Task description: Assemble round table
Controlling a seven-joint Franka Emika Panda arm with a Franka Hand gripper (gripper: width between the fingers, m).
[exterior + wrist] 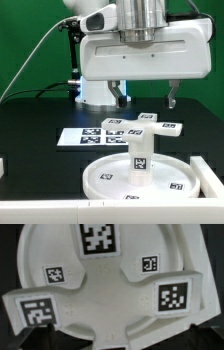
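You have the gripper [145,97] hanging above the black table [30,120] with its two fingers [120,95] spread wide and nothing between them. In the exterior view the fingers are dark prongs under the big white wrist housing, one over the marker board [92,133] and one further toward that view's right.

The round disc [105,178] lies flat on the table at about six o'clock from the gripper, nearest the camera. Its raised rim makes it a shallow dish, and the only thing standing in it is the cylinder leg [141,160], upright at the disc's centre, with a black-white tag facing the camera. Small tags sit on the disc's floor around the leg.

The cross-shaped foot [158,126] sits on top of the cylinder leg, raised above the disc. It sits almost straight under the open fingers.

A low white rail [60,213] runs along the near edge of the table.

The wrist view is filled by the foot [110,291] seen from close above: white arms with four tags on them, one large at the end of each arm in sight, and two smaller ones between the arms. The dark fingertips show blurred at the edge of the picture.
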